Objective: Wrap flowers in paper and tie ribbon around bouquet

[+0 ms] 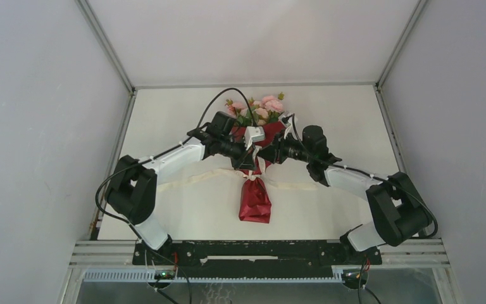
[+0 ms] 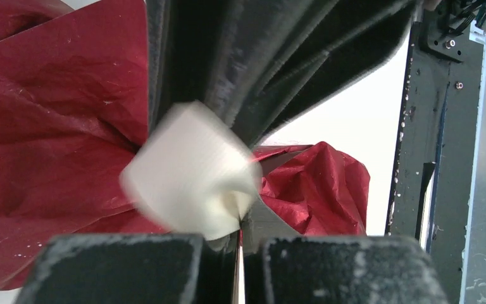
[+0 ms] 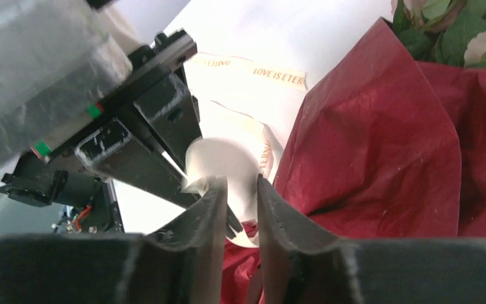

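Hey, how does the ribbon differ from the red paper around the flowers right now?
The ribbon is cream-white; the paper is dark red. The ribbon is a narrow strip with printed words; the paper is a broad, crinkled, plain sheet. The ribbon's ends trail out sideways; the paper is gathered into a cone. Both meet at the cone's waist.

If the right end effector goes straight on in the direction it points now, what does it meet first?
Probably the looped ribbon, directly ahead of the right end effector; depth is unclear.
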### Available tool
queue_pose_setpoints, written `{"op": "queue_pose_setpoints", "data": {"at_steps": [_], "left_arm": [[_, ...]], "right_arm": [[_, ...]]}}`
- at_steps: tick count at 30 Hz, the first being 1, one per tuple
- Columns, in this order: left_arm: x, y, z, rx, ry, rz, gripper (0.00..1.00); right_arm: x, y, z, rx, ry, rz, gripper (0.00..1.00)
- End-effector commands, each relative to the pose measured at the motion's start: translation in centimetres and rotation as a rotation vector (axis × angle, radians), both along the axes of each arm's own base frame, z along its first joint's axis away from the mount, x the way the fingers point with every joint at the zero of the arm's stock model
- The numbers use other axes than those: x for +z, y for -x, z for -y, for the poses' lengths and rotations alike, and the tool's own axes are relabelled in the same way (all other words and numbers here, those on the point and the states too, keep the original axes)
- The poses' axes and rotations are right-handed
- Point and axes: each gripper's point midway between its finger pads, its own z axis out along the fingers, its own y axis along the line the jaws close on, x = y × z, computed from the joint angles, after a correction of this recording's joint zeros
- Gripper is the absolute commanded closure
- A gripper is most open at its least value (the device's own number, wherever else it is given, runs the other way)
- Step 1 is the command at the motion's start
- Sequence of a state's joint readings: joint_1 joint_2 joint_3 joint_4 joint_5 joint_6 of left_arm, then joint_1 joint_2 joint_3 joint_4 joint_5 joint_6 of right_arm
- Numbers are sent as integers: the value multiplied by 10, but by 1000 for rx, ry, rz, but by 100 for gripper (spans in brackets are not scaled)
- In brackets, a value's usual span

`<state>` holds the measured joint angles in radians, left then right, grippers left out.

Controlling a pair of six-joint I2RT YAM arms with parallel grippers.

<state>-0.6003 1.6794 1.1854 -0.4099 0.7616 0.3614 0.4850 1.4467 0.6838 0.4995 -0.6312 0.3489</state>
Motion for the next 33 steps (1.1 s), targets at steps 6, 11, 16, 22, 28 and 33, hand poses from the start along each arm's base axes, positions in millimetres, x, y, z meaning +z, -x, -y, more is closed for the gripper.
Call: {"op": "queue_pose_setpoints", "data": {"at_steps": [6,11,16,22,28,33], "left_arm": [[12,0,-3,-33,-14,51,83],[4,-4,-25,-1,-114,155,51],[8,7,-43,-53,-166,340,50],[-7,1,-78,-156,-342,391,41],[-52,-51,-103,-102,-488,455,27],[-70,-75,-89,-126,-572,488,23]], "right_arm": [[42,-14,-5,-26,-58,114,100],[56,-11,1,-74,-53,123,100],[56,-11,5,-108,-39,113,100],[62,-10,7,-121,-35,98,100],[66,-7,6,-119,-43,95,100],[76,-3,6,-115,-68,98,100]]}}
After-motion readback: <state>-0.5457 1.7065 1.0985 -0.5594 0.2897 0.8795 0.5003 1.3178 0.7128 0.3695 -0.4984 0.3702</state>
